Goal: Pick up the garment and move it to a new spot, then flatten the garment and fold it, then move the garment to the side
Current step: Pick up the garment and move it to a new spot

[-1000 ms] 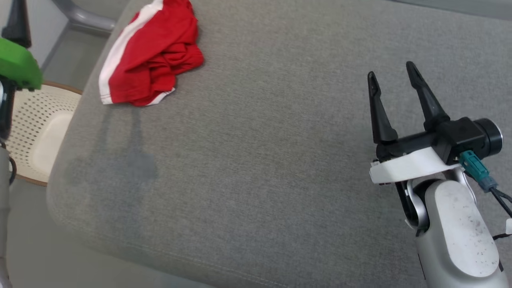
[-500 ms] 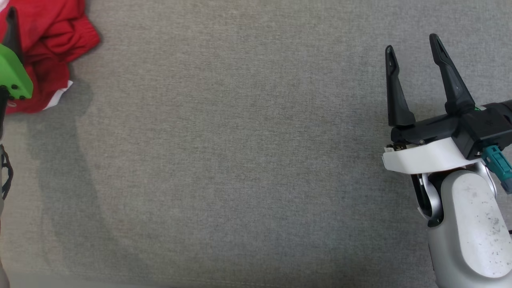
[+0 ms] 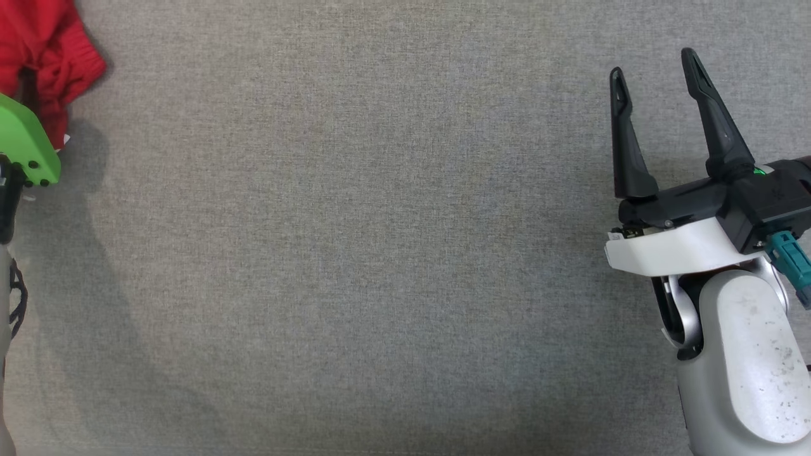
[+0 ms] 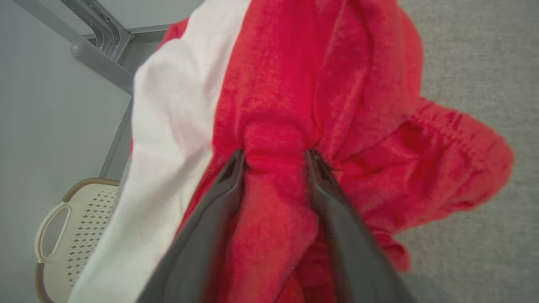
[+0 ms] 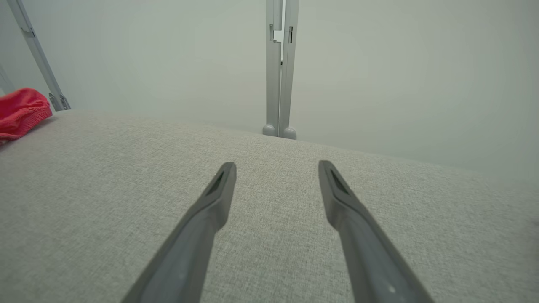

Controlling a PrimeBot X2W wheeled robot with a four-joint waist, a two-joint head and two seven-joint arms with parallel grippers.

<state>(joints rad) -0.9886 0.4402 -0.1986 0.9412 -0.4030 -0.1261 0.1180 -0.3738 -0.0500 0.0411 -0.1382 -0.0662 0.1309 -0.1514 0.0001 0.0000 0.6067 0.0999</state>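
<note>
The garment (image 4: 294, 84) is a crumpled red piece with a broad white band, lying on the grey cushioned surface (image 3: 380, 253). In the head view it sits at the top left corner (image 3: 44, 57), partly behind my left wrist's green mount (image 3: 25, 145). My left gripper (image 4: 276, 153) is pressed down into the red cloth, jaws apart, with a raised fold bunched between the fingertips. Far to the right, my right gripper (image 3: 652, 63) hovers open over bare fabric, holding nothing. From the right wrist the garment (image 5: 19, 111) shows at the far left, well away from that gripper (image 5: 276, 166).
A cream perforated basket (image 4: 71, 235) stands on the floor beyond the surface's edge, next to the garment. Grey metal frame bars (image 4: 97, 50) run behind it. A grey post (image 5: 280, 67) rises past the far edge against a pale wall.
The head camera has swung, so the garment now sits at the picture's top left corner. My left wrist has come down over the garment. The right gripper has shifted and come lower.
</note>
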